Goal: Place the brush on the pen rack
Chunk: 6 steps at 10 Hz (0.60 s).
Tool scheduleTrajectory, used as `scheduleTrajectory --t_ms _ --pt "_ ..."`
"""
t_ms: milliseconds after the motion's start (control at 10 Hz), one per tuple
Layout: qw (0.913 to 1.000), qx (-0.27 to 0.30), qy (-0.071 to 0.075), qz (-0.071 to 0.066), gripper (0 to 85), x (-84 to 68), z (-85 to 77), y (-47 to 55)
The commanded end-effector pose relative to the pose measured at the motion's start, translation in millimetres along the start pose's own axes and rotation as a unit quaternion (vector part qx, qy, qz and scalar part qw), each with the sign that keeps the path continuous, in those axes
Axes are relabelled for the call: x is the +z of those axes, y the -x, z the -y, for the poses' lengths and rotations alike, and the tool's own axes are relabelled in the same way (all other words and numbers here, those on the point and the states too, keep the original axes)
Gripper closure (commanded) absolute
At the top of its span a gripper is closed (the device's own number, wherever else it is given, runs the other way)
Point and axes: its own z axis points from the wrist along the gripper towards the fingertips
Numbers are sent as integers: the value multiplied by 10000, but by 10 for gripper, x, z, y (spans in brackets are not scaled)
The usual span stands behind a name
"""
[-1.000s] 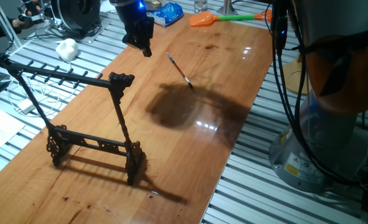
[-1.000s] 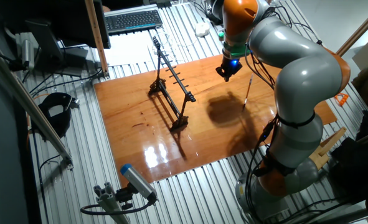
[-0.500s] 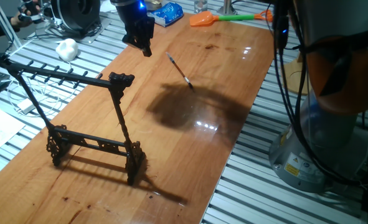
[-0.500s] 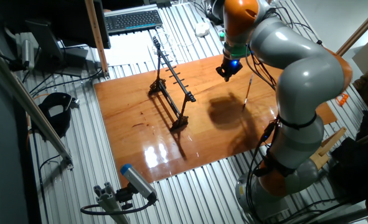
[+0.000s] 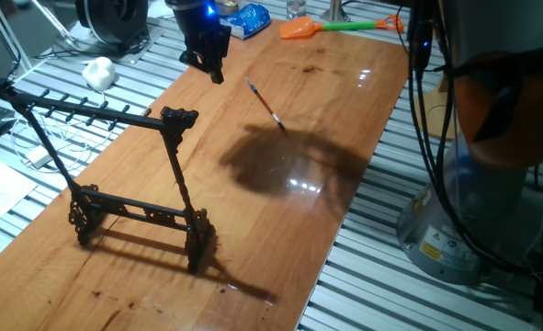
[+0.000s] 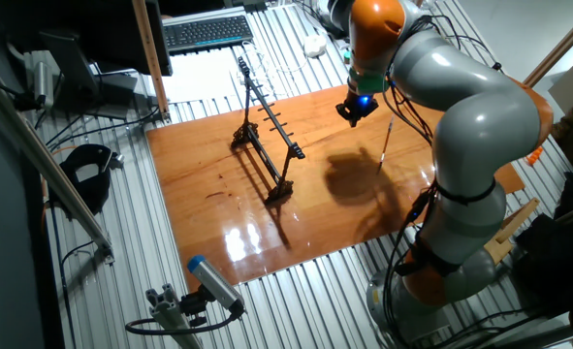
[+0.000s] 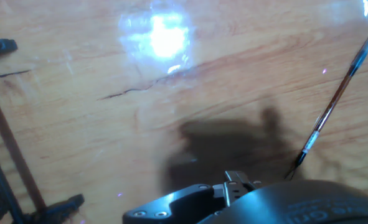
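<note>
The brush [image 5: 265, 105] lies flat on the wooden table, thin, with its dark tip toward the near side. It also shows in the other fixed view [image 6: 386, 143] and at the right of the hand view [image 7: 333, 102]. The black pen rack [image 5: 96, 112] stands upright at the left of the table [image 6: 267, 126]; part of it shows at the left edge of the hand view [image 7: 9, 149]. My gripper [image 5: 216, 74] [image 6: 354, 116] hangs above the table, left of and beyond the brush. It looks shut and empty. Its fingers show in the hand view.
An orange toy shovel [image 5: 300, 29] with a green handle lies at the table's far end, next to a blue packet [image 5: 243, 20]. A white object [image 5: 98, 71] lies off the table at the left. A keyboard [image 6: 206, 31] lies beyond the rack. The robot's base [image 5: 492, 138] stands at the right.
</note>
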Motion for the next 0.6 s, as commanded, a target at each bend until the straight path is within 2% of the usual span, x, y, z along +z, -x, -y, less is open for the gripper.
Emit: scheduleTrajectory --t_ms 0,100,200,300,500 --pt "10000 67 -14 66 850 -3 0 -1" --pt "9996 -89 -124 221 850 -3 0 -1" --pt "9998 83 -154 58 850 -3 0 -1" --pt "9997 106 -212 36 850 -3 0 -1" --pt "9977 301 -577 199 510 -3 0 -1"
